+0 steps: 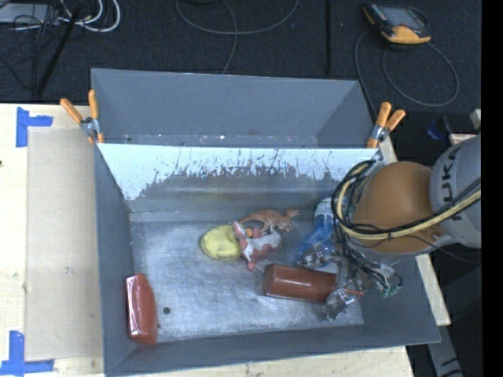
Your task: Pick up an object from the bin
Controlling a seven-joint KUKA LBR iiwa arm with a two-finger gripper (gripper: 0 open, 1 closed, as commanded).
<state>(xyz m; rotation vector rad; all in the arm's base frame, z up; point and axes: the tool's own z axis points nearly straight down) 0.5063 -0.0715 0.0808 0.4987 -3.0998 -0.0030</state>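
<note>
Pincer [339,301]: low by the bin's [236,132] near-right corner, at the right end of the brown cylinder [295,283]; released or clenched, cannot tell.
Middle: yellow lump [220,243], toy figures [263,234].
Near-left corner: red block [141,309].

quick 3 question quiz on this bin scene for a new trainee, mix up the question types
1. True or false: the red-brown block lies at the lower left of the bin in the camera view, apart from the other things.
2. Which thing lies nearest the gripper? A: the yellow lump. B: the brown cylinder lying on its side. C: the red-brown block.
3. Fill in: in the camera view, the small toy figures lie just to the ___ of the yellow lump.

Key: 1 true; 2 B; 3 right.
</note>
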